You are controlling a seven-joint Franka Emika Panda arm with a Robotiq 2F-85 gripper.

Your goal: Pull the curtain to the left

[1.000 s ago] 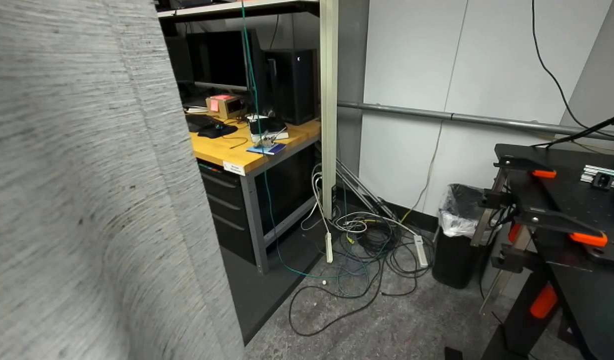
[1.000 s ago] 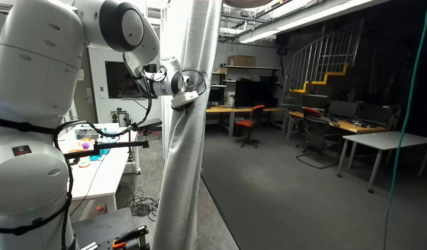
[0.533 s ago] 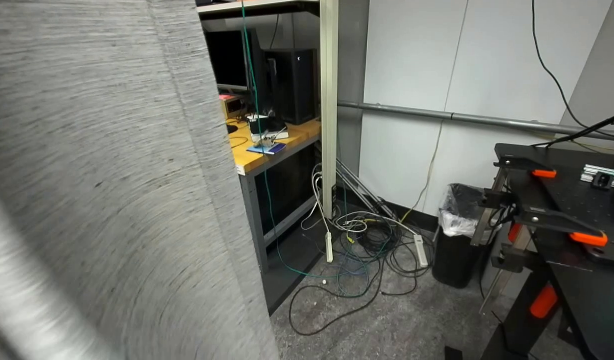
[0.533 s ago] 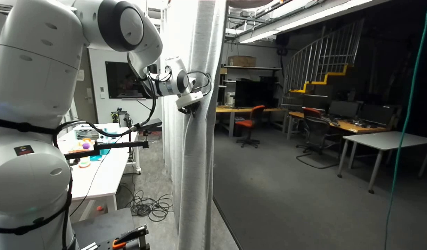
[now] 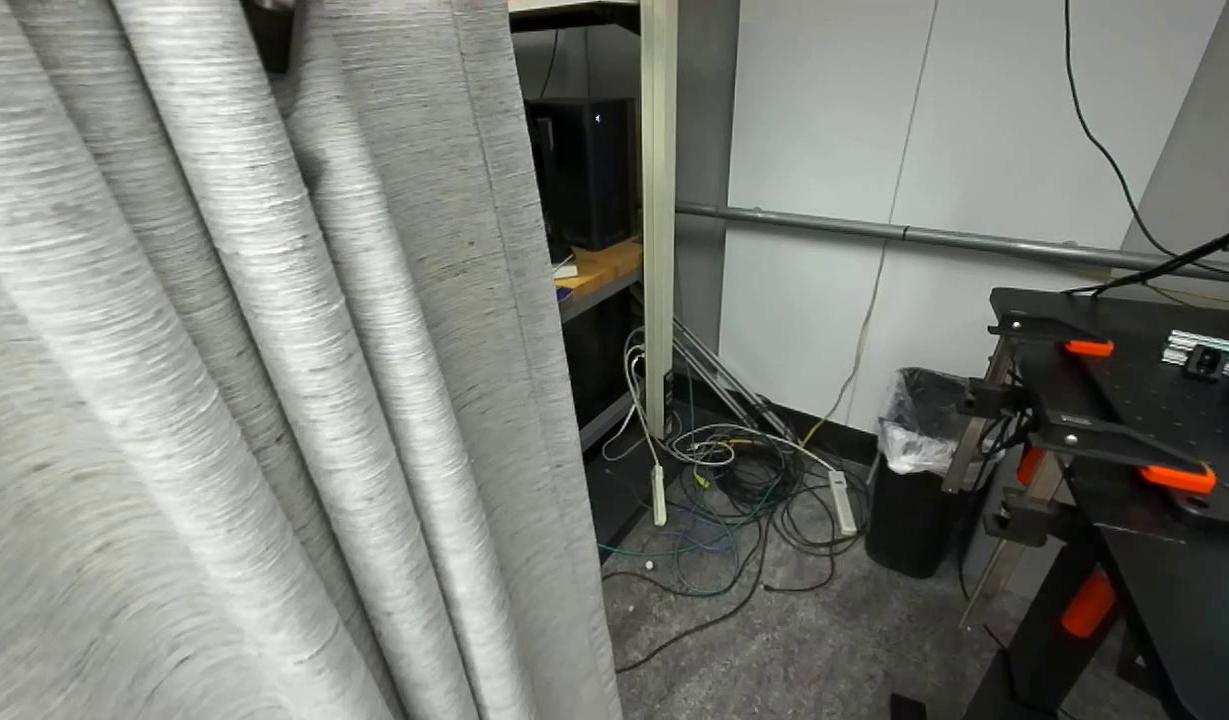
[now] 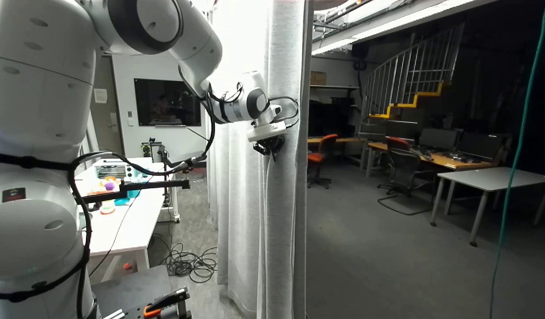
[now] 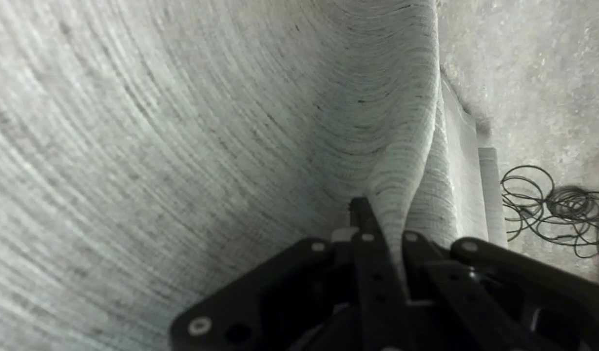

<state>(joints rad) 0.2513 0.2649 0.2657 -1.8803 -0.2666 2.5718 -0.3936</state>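
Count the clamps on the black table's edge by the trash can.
2: the far clamp and the near clamp, both on the edge of the black table in an exterior view. Others may be out of frame.

the arm [image 6: 194, 51] is bent, fingers [image 7: 374, 263] clamped tight.

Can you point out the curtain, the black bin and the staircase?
Curtain [image 5: 314, 370], in an exterior view: a pale vertical fold.
Black bin [image 5: 909, 515], in an exterior view: its side wall.
Staircase [image 6: 405, 105], in an exterior view: a yellow step edge.
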